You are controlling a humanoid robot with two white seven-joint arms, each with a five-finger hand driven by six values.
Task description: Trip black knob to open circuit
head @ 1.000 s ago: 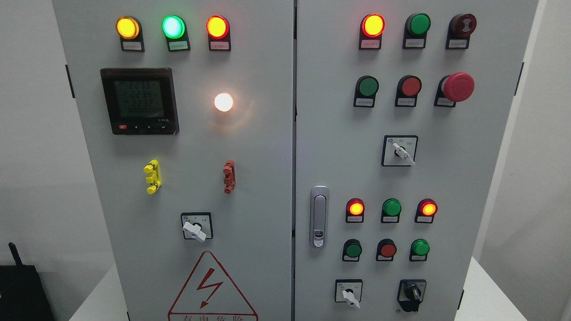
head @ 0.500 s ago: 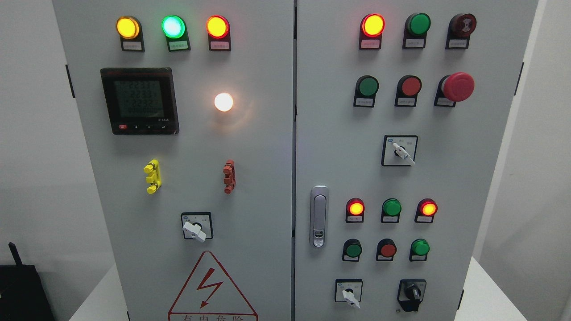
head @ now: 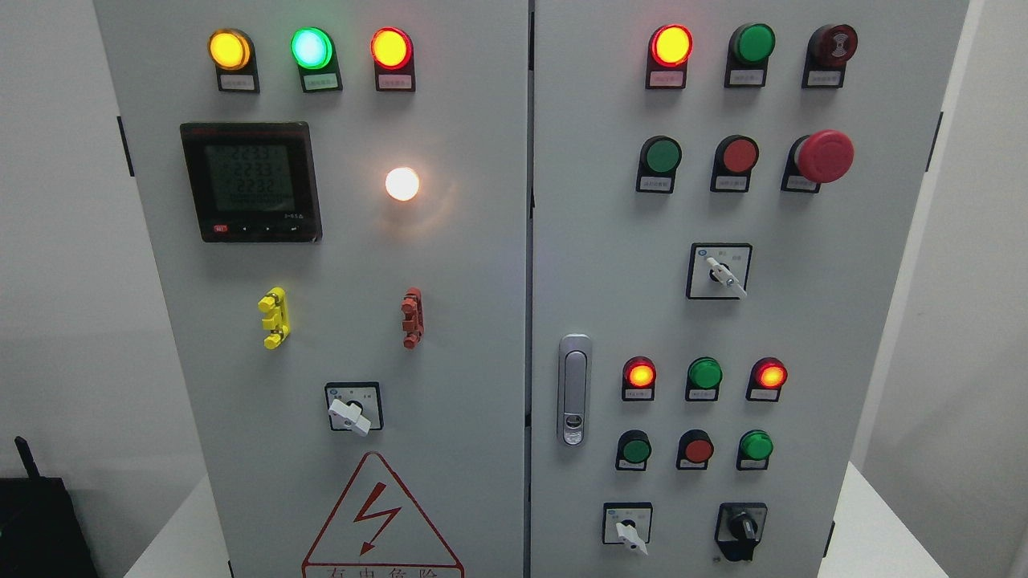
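Note:
A grey electrical cabinet [head: 482, 265] with two doors fills the head view. The black knob [head: 742, 528] sits at the lower right of the right door, its handle pointing roughly straight up and down. Left of it is a white-handled selector switch [head: 629, 531] that points down to the right. Neither of my hands nor any arm shows in the picture.
Lit lamps, green and red push buttons and a red mushroom stop button [head: 825, 156] cover the right door; a silver door latch [head: 573, 389] is at its left edge. The left door carries a meter [head: 250, 181], a white lamp [head: 401, 184], a white selector [head: 352, 413]. A black box [head: 36, 522] stands lower left.
Only the digits on the meter flicker; nothing else has moved.

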